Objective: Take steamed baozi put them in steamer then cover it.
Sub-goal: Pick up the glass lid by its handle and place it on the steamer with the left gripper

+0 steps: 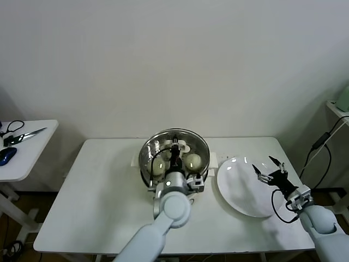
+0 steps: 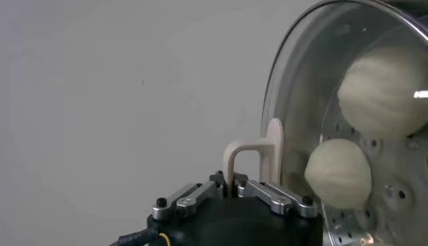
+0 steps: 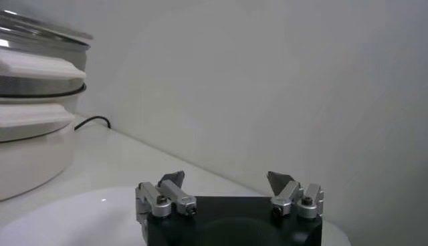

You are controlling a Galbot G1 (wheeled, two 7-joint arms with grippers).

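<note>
The steamer (image 1: pixel 146 164) stands at the table's middle on its white pot base. The clear glass cover (image 1: pixel 195 143) lies over it. My left gripper (image 1: pixel 175 152) is above the cover's centre, shut on its white handle (image 2: pixel 257 150); in the left wrist view the gripper (image 2: pixel 231 184) pinches the handle's leg. Cream-white baozi (image 1: pixel 193 161) (image 1: pixel 158 165) show through the glass, two of them close in the left wrist view (image 2: pixel 338 172) (image 2: pixel 384 90). My right gripper (image 1: pixel 271 168) (image 3: pixel 227 180) is open and empty above the right part of the white plate (image 1: pixel 237 191).
The white plate has nothing on it and lies on the table's right half. A side table at the far left holds scissors (image 1: pixel 24 134) and a blue mouse (image 1: pixel 6 155). A black cable (image 1: pixel 319 144) hangs at the right. The steamer also shows in the right wrist view (image 3: pixel 33 80).
</note>
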